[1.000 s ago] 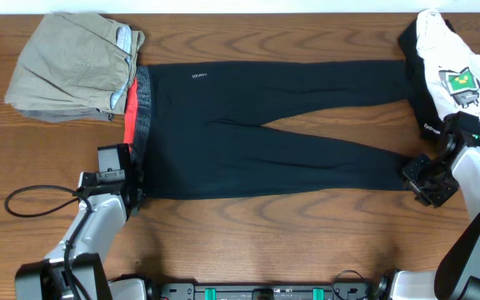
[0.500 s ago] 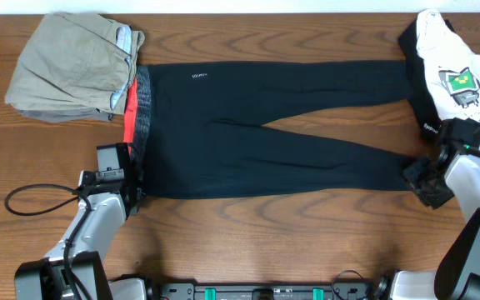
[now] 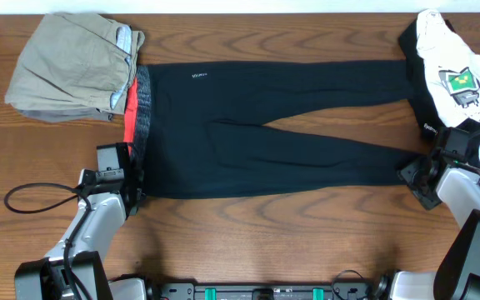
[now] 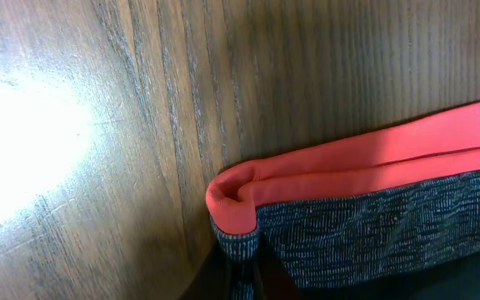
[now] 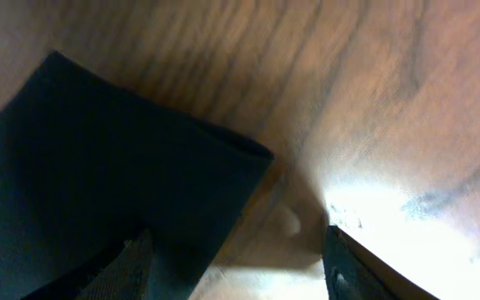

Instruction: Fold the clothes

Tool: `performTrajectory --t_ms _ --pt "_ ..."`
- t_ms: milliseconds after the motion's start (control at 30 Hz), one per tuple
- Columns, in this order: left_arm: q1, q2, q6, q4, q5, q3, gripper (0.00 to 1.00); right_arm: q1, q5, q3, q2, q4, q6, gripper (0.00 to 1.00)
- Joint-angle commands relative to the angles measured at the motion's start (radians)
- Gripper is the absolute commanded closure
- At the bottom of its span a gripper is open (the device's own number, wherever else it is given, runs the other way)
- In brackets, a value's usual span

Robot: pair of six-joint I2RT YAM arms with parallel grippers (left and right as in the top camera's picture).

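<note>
While flat, black pants [image 3: 265, 158]: left claw [image 3: 133, 187] pinching waistband [image 4: 373, 208], right claw [image 5: 240, 265] spread at cuff [image 5: 173, 158].

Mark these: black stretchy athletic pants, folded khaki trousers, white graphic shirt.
black stretchy athletic pants [image 3: 307, 87], overhead view, upper leg.
folded khaki trousers [image 3: 61, 67], overhead view, middle of the fabric.
white graphic shirt [image 3: 444, 50], overhead view, fabric above its green print.
</note>
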Motion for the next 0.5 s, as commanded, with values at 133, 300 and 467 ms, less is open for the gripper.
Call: performTrajectory --t_ms 133,300,467 --pt "0.000 0.052 0.047 -0.020 0.056 -0.039 0.94 0.007 -0.081 -0.040 0.003 0.089 -0.028 0.37" --pt "0.000 0.052 0.052 -0.020 0.056 -0.039 0.94 0.007 -0.120 -0.040 0.004 0.147 -0.038 0.45" --pt "0.000 0.052 0.058 -0.021 0.056 -0.039 0.94 0.007 -0.124 -0.040 0.026 0.135 -0.038 0.73"
